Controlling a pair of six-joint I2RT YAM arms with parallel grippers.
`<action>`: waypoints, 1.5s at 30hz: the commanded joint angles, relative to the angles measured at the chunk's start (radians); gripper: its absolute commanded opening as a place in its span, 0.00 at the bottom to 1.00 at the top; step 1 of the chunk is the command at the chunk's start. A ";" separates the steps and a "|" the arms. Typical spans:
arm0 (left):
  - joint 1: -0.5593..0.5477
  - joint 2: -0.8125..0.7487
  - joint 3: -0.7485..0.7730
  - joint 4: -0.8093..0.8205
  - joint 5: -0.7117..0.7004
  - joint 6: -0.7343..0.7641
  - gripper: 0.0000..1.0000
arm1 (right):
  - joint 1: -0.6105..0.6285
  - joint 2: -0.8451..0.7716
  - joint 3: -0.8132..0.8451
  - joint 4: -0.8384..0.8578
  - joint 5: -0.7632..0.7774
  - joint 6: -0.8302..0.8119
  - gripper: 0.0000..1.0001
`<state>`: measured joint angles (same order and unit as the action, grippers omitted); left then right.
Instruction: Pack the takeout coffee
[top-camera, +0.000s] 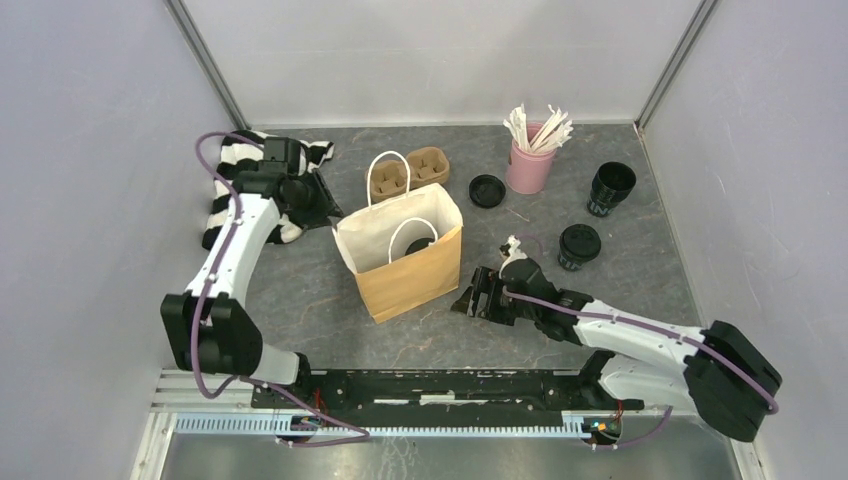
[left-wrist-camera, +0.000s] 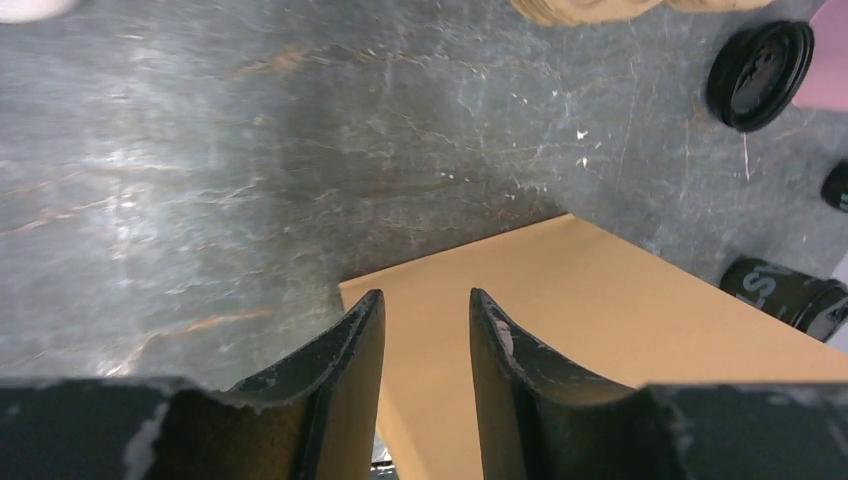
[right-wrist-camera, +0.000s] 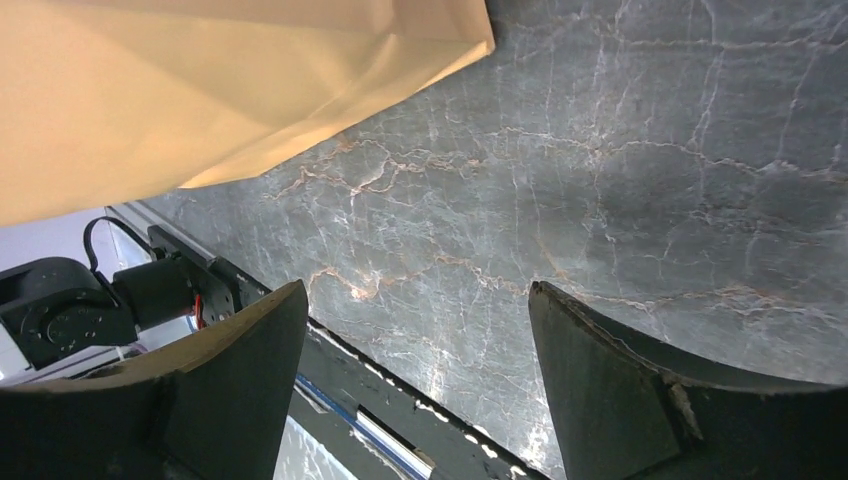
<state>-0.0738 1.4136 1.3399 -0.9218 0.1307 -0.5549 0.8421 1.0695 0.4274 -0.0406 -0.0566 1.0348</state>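
One black takeout coffee cup (top-camera: 578, 246) stands with its lid on, right of the brown paper bag (top-camera: 400, 262). A second black cup (top-camera: 610, 188) stands uncovered further back, and a loose black lid (top-camera: 487, 190) lies by the pink cup. My right gripper (top-camera: 470, 295) hovers low beside the bag's right side, jaws open wide with only table between them (right-wrist-camera: 420, 290). My left gripper (top-camera: 310, 200) is at the bag's back left, open part-way with the bag's edge between its fingers (left-wrist-camera: 425, 295). Beyond them the left wrist view shows the bag's side (left-wrist-camera: 600, 300), the lidded cup (left-wrist-camera: 785, 292) and the lid (left-wrist-camera: 760, 60).
A brown pulp carrier tray (top-camera: 410, 170) sits behind the bag. The pink cup (top-camera: 530, 165) of white sticks stands at the back. A black-and-white striped cloth (top-camera: 240, 165) lies at the back left. Grey walls close in three sides, and the arms' base rail (top-camera: 440, 385) runs along the near edge.
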 joint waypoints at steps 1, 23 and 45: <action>0.002 0.032 -0.094 0.228 0.182 0.069 0.42 | -0.003 0.077 0.023 0.124 -0.015 0.074 0.87; -0.086 -0.275 -0.689 0.423 0.289 -0.139 0.24 | -0.065 0.380 0.242 0.087 0.084 -0.101 0.72; -0.604 -0.525 -0.942 0.727 -0.086 -0.813 0.25 | -0.132 0.734 0.667 0.023 -0.147 -0.425 0.74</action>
<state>-0.6014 0.8474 0.3714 -0.3199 0.1616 -1.2221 0.7208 1.7496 1.0042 -0.0158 -0.1093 0.6956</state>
